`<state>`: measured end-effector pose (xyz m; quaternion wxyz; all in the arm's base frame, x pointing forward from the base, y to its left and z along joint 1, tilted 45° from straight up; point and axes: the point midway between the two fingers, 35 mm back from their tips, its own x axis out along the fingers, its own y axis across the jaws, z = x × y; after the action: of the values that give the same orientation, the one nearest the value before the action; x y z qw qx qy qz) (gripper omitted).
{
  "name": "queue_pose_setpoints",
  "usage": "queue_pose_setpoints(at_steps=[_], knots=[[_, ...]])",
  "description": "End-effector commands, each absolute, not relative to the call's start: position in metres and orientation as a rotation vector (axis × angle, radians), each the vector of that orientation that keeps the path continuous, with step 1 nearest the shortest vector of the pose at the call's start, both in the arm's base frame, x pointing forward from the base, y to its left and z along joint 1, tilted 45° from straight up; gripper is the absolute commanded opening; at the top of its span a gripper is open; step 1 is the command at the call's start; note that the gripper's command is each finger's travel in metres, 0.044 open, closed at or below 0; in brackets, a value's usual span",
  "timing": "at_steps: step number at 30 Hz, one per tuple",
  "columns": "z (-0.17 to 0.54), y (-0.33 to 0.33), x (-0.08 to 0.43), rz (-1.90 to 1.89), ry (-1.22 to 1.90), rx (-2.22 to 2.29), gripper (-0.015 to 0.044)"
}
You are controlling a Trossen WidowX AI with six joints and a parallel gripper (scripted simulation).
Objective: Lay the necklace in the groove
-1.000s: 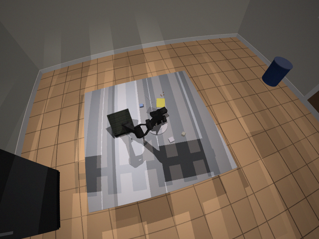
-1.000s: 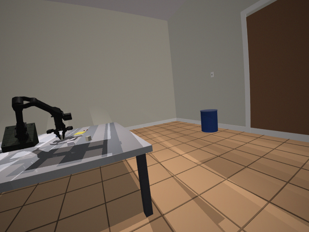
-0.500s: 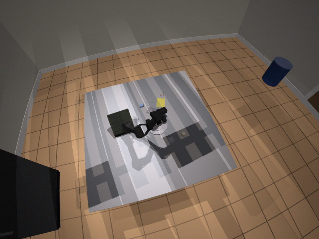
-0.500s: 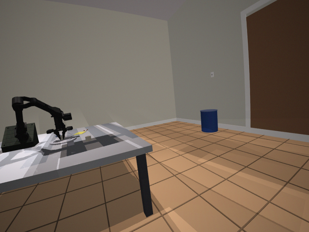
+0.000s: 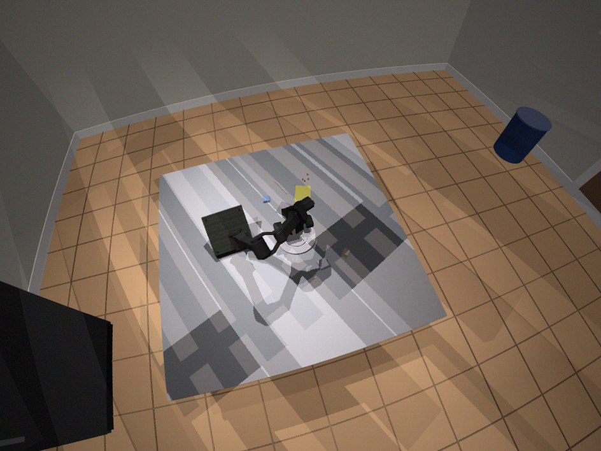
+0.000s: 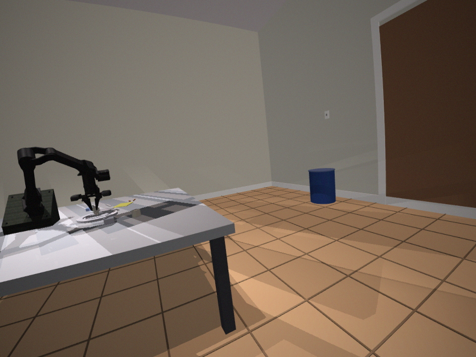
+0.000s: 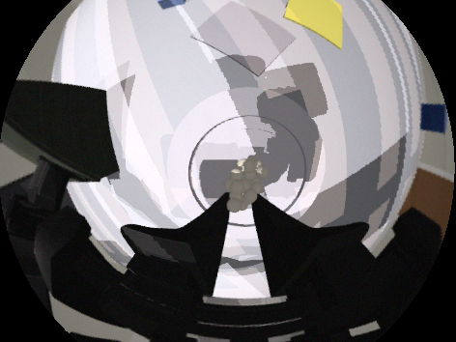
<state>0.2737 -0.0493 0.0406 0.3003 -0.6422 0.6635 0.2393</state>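
The pearl bead necklace [image 7: 246, 180] [image 6: 96, 212] is a small bunched heap of grey-beige beads over the middle of the round bead board. The pale round bead board [image 7: 180, 156] [image 5: 302, 246] lies flat on the table, and its thin circular groove line surrounds the heap in the wrist view. My gripper [image 7: 242, 197] [image 6: 94, 210] points down, low over the board, with its fingertips close together on the near end of the bunch. It is shut on the necklace. In the top view the arm hides the fingertips and beads. Whether the lowest beads touch the board cannot be told.
A yellow square [image 5: 302, 192] [image 7: 320, 20] and a translucent square [image 7: 247, 35] lie beyond the board. A blue block [image 5: 265, 199] and several small brown pieces [image 5: 305, 178] lie further off. A beige cube [image 5: 346, 252] [image 6: 136, 212] and a pale block [image 5: 323, 264] [image 6: 109, 220] are on the other side.
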Motion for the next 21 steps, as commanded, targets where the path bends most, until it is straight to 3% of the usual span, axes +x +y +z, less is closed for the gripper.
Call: queue_pose_setpoints(at_steps=[1,21], knots=[[0.049,-0.042,0.275,0.628,1.749,-1.701,0.0],[0.048,-0.044,0.26,0.629,1.749,-1.701,0.0]])
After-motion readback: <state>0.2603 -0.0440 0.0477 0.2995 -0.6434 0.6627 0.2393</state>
